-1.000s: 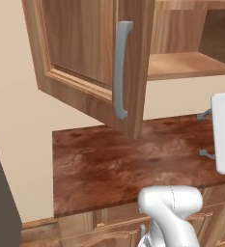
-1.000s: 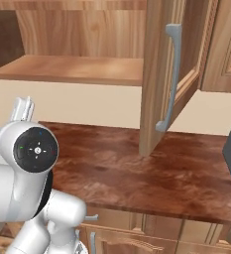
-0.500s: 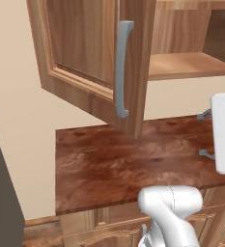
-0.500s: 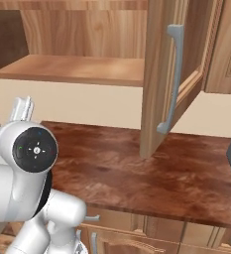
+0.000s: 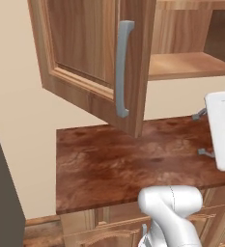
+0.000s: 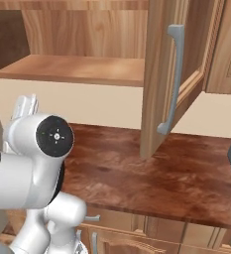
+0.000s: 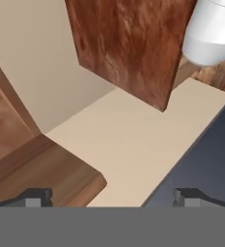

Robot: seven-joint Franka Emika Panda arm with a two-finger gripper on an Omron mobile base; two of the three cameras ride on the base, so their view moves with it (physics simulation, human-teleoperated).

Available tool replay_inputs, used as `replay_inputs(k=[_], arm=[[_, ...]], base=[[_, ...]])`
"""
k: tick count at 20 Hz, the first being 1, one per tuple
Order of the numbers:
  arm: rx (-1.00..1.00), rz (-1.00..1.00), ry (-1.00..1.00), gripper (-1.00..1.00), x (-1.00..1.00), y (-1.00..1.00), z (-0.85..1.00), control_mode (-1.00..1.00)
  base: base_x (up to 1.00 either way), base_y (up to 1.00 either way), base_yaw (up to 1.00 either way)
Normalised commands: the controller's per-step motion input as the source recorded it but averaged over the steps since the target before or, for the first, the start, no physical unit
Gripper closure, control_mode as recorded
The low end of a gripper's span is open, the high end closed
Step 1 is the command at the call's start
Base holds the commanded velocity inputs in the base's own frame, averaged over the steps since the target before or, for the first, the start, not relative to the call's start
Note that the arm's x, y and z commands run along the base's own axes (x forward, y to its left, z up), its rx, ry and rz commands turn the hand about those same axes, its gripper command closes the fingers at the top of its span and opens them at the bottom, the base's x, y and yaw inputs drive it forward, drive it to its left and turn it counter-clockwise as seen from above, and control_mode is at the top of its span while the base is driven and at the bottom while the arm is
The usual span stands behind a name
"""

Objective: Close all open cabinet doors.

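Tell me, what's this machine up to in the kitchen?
A white robot arm is facing a wall cabinet whose wooden door hangs wide open over the brown counter, leaving a bare shelf exposed. The door's long grey handle is untouched. The gripper is open and holds nothing; from the hand view it is not against the door, so the closing has not begun.

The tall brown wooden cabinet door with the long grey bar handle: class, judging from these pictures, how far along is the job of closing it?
Nothing looks done yet. The tall medium-brown wooden cabinet door with its long grey bar handle stands swung out over the reddish-brown countertop, leaving the wooden shelf exposed. In hand: the gripper is open, holding nothing and touching no door. Left: reaching the door and pushing it shut.
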Motion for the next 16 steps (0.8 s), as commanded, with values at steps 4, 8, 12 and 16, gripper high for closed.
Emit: replay_inputs(k=[4, 8, 12, 16], arm=[[0.00, 0.01, 0.00, -1.00, 0.00, 0.00, 0.00, -1.00], [0.00, 0.00, -0.07, -1.00, -0.29, -0.06, 0.04, -1.00], [0.00, 0.00, -0.22, -1.00, -0.65, -0.17, 0.14, -1.00], [0.00, -0.04, -0.37, -1.00, -0.55, -0.12, 0.11, -1.00]], base=[[0.00, 0.00, 0.00], [0.00, 0.00, 0.00], [0.00, 0.00, 0.00], [0.00, 0.00, 0.00]])
